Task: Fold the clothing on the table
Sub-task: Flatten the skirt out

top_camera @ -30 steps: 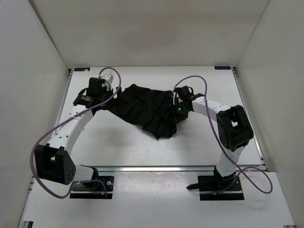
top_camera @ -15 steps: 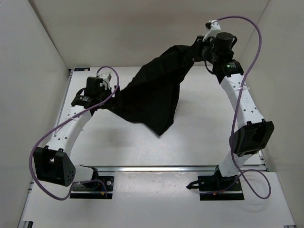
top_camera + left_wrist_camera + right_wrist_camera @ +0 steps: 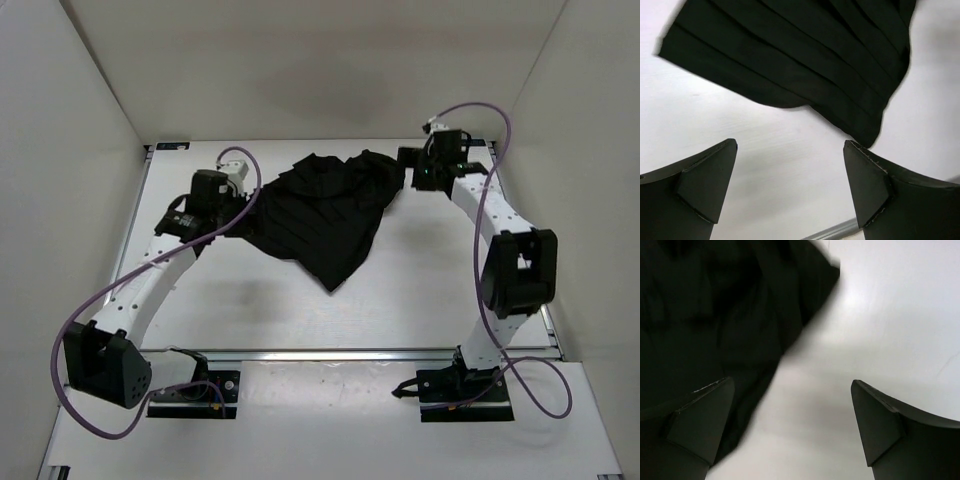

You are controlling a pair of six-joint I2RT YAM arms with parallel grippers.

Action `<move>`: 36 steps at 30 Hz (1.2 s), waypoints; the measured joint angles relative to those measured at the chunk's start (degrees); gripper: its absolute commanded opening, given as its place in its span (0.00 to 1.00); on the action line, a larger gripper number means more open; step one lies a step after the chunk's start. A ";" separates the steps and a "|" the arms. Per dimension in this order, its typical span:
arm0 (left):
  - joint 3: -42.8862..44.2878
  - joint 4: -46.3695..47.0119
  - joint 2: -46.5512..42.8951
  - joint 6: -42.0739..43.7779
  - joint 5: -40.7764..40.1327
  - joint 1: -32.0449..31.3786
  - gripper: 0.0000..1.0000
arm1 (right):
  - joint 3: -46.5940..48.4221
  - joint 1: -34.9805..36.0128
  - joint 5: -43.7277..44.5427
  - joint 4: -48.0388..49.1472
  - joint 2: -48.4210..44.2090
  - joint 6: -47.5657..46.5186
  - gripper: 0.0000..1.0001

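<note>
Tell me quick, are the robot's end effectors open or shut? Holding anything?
Left end effector: open, holding nothing; the clothing lies just ahead.
Right end effector: open, holding nothing; clothing beside it.

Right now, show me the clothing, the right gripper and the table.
clothing [image 3: 320,215]: top external view, middle of the pleated black fabric.
right gripper [image 3: 790,385]: right wrist view, midway between its open fingers.
table [image 3: 420,290]: top external view, bare white surface beside the clothing.
</note>
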 measured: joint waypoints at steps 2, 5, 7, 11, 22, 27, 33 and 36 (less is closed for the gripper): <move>-2.38 2.14 0.00 -0.98 0.55 -3.19 0.97 | -8.37 -0.09 -1.14 0.72 -5.38 -0.37 0.98; -8.07 5.92 0.31 -4.33 2.16 -7.56 0.95 | -20.17 -0.31 -4.24 2.19 -15.17 -0.46 0.98; -12.85 8.83 0.94 -7.63 3.63 -10.01 0.93 | -25.57 -0.04 -5.73 3.06 -20.24 -0.68 0.98; -21.33 16.50 2.84 -14.73 6.16 -12.87 0.91 | -28.70 3.10 -6.32 4.26 -20.48 -1.31 0.96; -23.32 36.96 14.38 -29.86 7.13 -15.96 0.93 | -29.24 5.40 -8.37 4.42 -16.22 -1.31 0.96; -19.21 38.64 21.97 -32.89 6.88 -18.51 0.93 | -29.27 2.75 -7.98 3.85 -17.79 -1.66 0.97; -17.66 39.06 24.98 -35.54 6.05 -20.57 0.68 | -28.96 -0.02 -7.61 3.08 -19.43 -2.05 0.97; -17.62 39.41 25.79 -36.59 5.42 -20.90 0.54 | -28.96 0.04 -7.56 2.84 -19.50 -2.19 0.97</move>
